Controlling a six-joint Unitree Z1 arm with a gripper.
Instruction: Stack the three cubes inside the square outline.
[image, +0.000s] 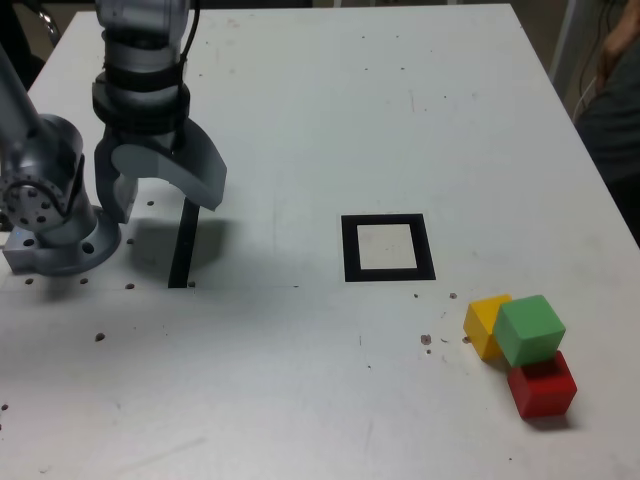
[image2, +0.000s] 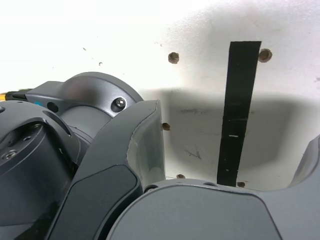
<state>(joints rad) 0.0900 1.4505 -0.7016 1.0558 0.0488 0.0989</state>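
Above black strip (image: 183, 245), gripper (image: 165, 195) open, empty

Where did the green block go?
In the exterior view the green cube is at the lower right of the table, perched on the red cube and against the yellow cube, outside the square outline.
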